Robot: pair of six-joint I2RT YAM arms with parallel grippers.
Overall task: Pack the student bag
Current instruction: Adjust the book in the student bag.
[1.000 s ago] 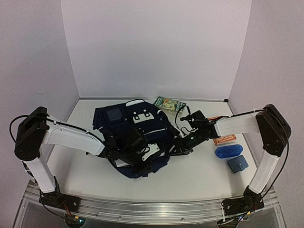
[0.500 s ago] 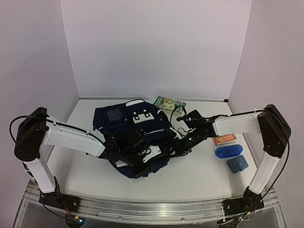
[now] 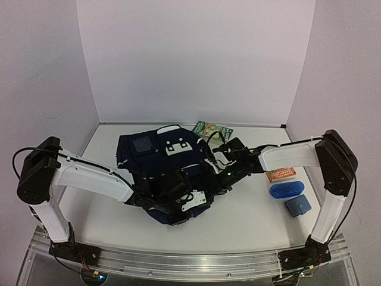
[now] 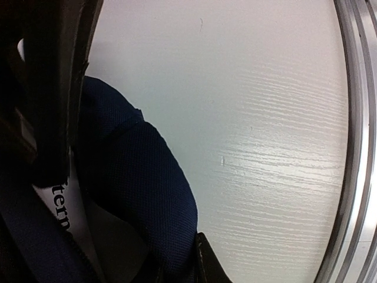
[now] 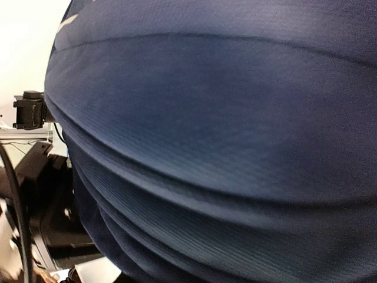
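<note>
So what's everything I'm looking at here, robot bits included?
student bag: one, navy with white patch, table centre
booklet: one, green printed, behind the bag
packet: one, orange, right of the bag
case: one, bright blue oval, just nearer than the packet
pouch: one, small grey-blue, nearest on the right
table: one, white
left arm, right arm: two, white and black
left end effector: black, clamped on bag fabric
right end effector: black, against the bag's right side, opening unclear
</note>
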